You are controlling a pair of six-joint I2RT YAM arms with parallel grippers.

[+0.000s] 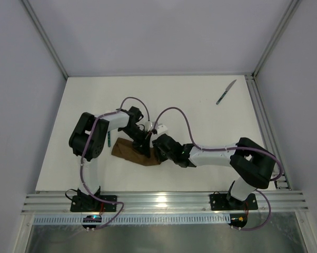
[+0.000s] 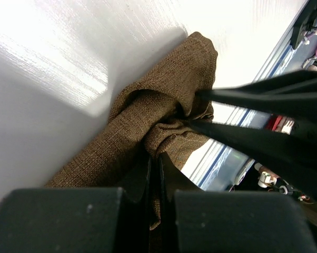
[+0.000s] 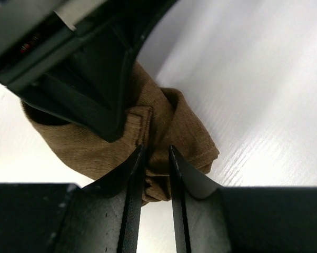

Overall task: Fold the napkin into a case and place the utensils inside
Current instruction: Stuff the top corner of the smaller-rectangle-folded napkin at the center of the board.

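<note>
The left fingers [image 2: 171, 182] pinch shut on the bunched napkin [image 2: 148, 105]; the right fingers [image 3: 128, 211], narrowly parted, have yet to clamp a fold beside them. The knife [image 1: 226, 91] (on the surface [image 1: 190, 95]) lies well away from both.

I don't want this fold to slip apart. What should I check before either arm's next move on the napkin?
1. Left gripper pinching the napkin: ok, shut on the cloth.
2. Right gripper holding a fold: not yet, its fingers are still parted at the cloth.
3. Napkin shaped into a tidy case: not ok, it is bunched where the grippers meet.
4. Knife free to pick up: ok, it lies alone on the table, far right.
5. Fork found: cannot tell; only a teal sliver shows near the napkin's left end.
</note>
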